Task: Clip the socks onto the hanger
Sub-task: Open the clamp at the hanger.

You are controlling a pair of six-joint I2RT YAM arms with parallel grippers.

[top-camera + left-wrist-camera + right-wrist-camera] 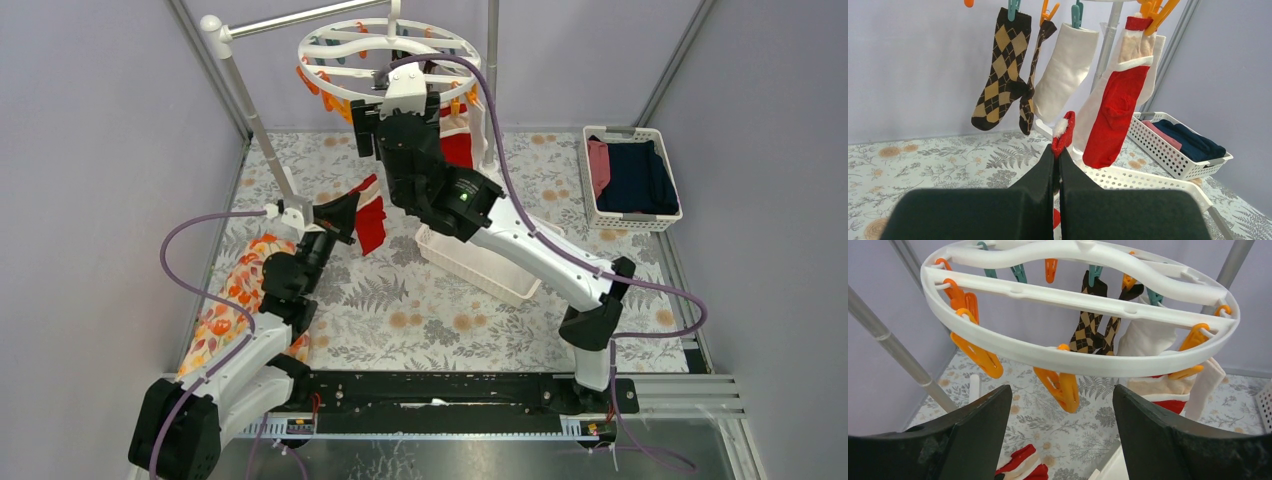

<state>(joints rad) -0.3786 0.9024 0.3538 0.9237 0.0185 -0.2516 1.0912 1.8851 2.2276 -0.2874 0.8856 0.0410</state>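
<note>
The white round hanger (385,45) hangs at the back, with orange and teal clothespins on its rim. Two brown argyle socks (998,75), a whitish sock (1065,70) and a red sock with a white cuff (1115,110) hang clipped to it. My left gripper (1057,152) is shut on another red sock (1064,134), held above the table (370,222) below the ring. My right gripper (1062,390) is open just under the hanger's rim (1078,360). An orange clothespin (1060,385) dangles between and just ahead of its fingers.
A white slatted basket (632,215) with navy and pink clothes stands at the back right. A second white basket (475,262) lies under the right arm. An orange floral cloth (235,290) lies at the left. Metal poles (250,110) hold up the hanger's rail.
</note>
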